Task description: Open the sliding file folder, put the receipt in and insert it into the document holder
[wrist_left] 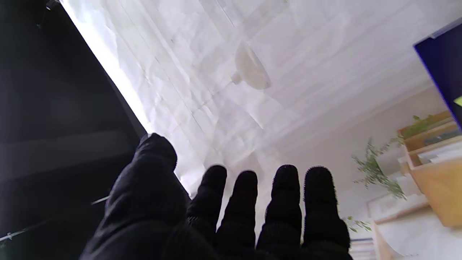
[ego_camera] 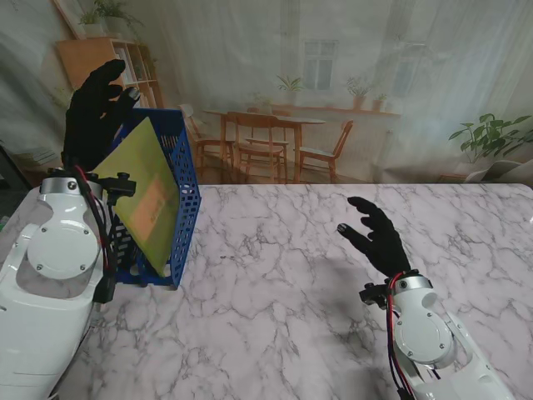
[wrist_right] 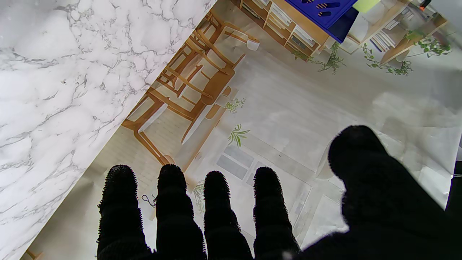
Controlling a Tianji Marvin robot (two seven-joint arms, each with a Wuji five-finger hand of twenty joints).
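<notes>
A yellow-green sliding folder [ego_camera: 146, 196] stands tilted inside the blue mesh document holder [ego_camera: 188, 187] at the table's left edge. A paler orange patch shows through the folder's face; I cannot tell if it is the receipt. My left hand [ego_camera: 98, 104] is raised by the folder's top far corner, fingers spread. In its wrist view the left hand [wrist_left: 231, 216] holds nothing, and only a corner of the holder [wrist_left: 442, 61] shows. My right hand [ego_camera: 379, 236] hovers open over the right of the table. The right hand [wrist_right: 252, 216] is empty there too, with the holder [wrist_right: 325, 11] far off.
The white marble table [ego_camera: 291, 292] stretches between the two arms. A printed backdrop of a room with chairs and shelves [ego_camera: 275, 142] rises along the table's far edge. My left forearm [ego_camera: 58, 242] is beside the holder's left side.
</notes>
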